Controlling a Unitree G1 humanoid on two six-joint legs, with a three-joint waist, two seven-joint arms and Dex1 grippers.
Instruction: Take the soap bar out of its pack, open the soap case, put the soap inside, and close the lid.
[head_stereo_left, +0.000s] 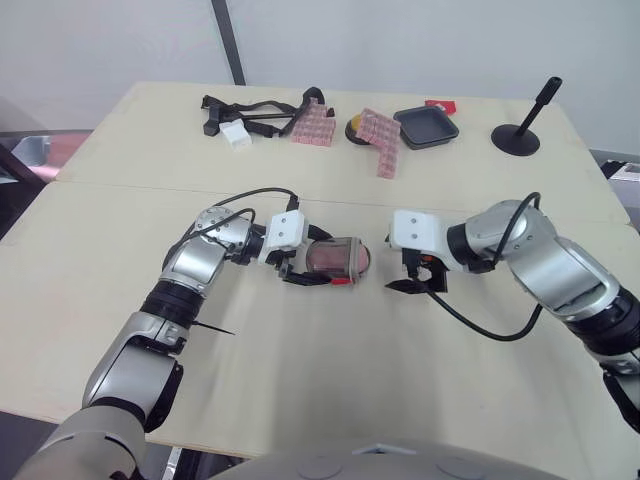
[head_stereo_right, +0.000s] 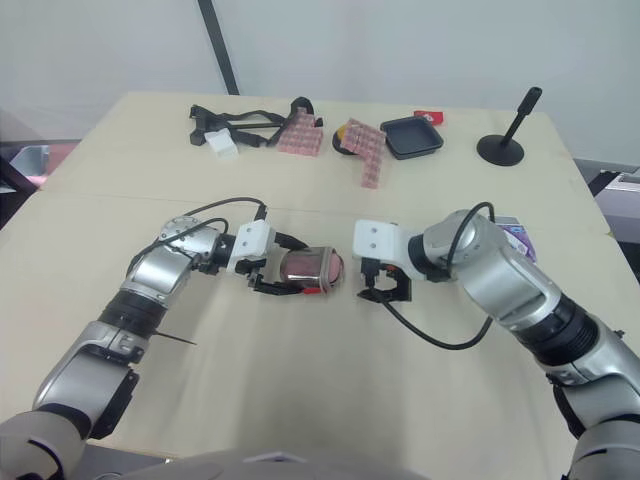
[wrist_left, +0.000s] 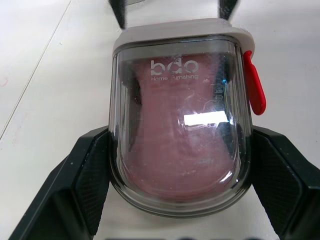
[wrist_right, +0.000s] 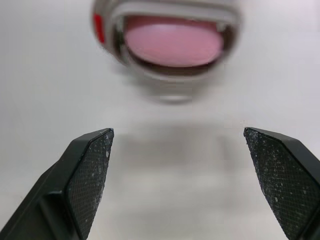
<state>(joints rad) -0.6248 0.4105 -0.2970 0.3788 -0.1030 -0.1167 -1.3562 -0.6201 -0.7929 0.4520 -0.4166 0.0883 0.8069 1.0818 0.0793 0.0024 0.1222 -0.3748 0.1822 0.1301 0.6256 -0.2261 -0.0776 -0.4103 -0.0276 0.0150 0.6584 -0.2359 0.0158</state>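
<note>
The soap case lies in the middle of the table, a clear domed lid on a pale base with a red latch. The pink soap sits inside it under the lid. My left gripper reaches in from the left, and its black fingers press against both sides of the case. My right gripper moves low over the table a short way right of the case. It is open, with only bare tabletop between its fingers.
Along the far edge lie a black strap bundle, a small white block, two pink patterned packs, a black tray and a black stand. A purple pack lies behind my right forearm.
</note>
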